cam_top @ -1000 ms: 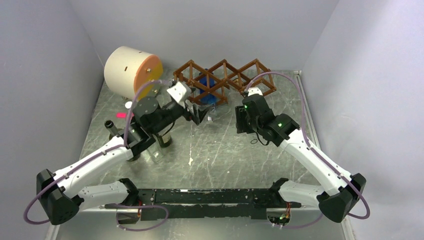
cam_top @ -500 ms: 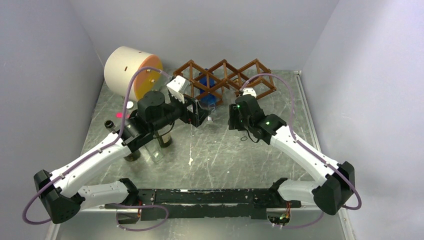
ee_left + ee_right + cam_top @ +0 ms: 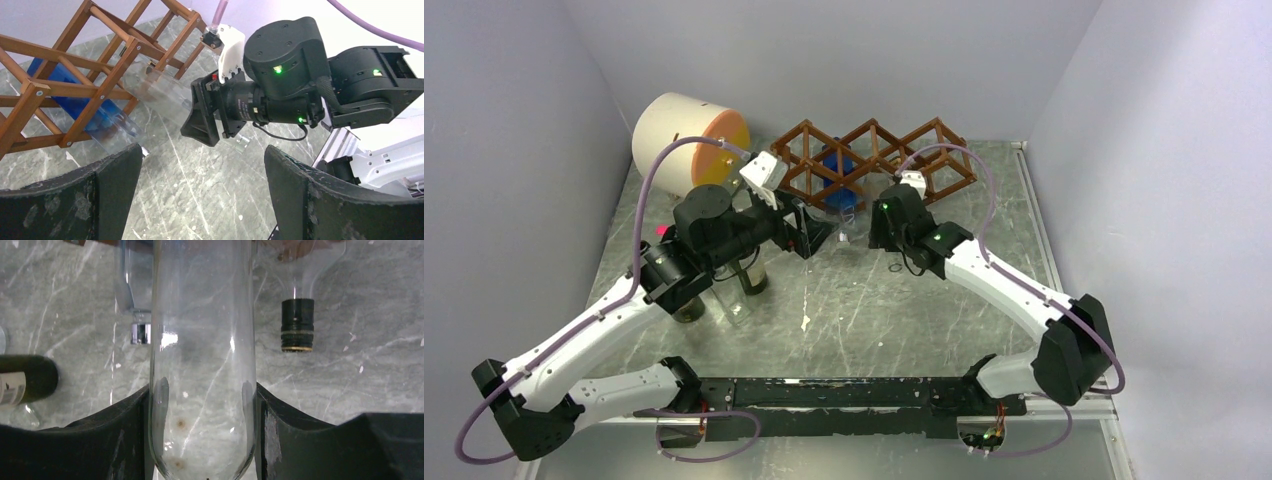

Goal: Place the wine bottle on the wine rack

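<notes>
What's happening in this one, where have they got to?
The right claw grips a clear bottle by its neck end and points its base at the wine rack, close to the frame. Whether it has entered a cell is unclear. The left claw hangs open and empty near the rack. A blue bottle already lies in a cell.

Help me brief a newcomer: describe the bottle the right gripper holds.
Find the wooden wine rack at the back of the table. Just before it, the right gripper holds a bottle. Unlike the blue bottle in the rack, it is clear glass.
</notes>
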`<state>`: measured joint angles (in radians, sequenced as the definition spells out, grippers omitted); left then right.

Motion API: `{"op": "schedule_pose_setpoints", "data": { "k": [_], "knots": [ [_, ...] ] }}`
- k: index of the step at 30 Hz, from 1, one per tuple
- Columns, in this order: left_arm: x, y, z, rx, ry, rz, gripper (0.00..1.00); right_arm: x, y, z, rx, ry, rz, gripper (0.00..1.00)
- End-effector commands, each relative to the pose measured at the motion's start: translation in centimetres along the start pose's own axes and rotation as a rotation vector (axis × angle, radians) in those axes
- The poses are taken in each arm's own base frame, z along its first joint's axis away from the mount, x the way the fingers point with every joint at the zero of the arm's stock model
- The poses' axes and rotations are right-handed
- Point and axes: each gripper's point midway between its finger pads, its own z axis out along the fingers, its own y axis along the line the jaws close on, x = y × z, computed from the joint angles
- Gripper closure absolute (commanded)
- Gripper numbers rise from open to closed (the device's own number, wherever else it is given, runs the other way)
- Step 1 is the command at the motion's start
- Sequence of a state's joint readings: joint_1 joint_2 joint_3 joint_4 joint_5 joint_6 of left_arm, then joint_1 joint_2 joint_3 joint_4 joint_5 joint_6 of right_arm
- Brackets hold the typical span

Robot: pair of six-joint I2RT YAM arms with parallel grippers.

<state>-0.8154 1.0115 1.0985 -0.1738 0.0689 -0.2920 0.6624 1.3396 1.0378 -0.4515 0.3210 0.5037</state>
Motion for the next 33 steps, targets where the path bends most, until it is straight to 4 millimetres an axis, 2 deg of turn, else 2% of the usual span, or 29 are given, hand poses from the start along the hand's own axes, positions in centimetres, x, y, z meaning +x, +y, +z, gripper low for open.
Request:
{"op": "schedule_pose_setpoints", "data": {
  "k": [1,6,13,20,25,33],
  "knots": [
    [-0.9,-1.1,-0.9,0.042,0.003,0.004,0.05,-5.2,1.5,0.4,-0.031,-0.19,0.075,1.0],
    [-1.5,-1.5,-1.5,0.053,-0.011,0.007,0.05,-6.6,2.3,1.3,-0.041,-0.239,0.098,1.0],
    [-1.9,-1.8,-1.9,0.065,-0.01,0.014,0.05,-8.0,3.4,3.4,-0.07,-0.305,0.111,1.0],
    [-2.9,-2.0,-2.7,0.066,-0.017,0.038,0.05,-10.0,2.8,5.0,-0.08,-0.393,0.122,1.0],
    [-3.8,-2.1,-3.5,0.063,-0.046,0.048,0.05,-10.5,2.5,6.2,-0.094,-0.402,0.129,1.0],
    [-3.6,-1.8,-3.8,0.042,-0.04,0.052,0.05,-10.5,2.1,8.5,-0.09,-0.327,0.118,1.0]
  ]
}}
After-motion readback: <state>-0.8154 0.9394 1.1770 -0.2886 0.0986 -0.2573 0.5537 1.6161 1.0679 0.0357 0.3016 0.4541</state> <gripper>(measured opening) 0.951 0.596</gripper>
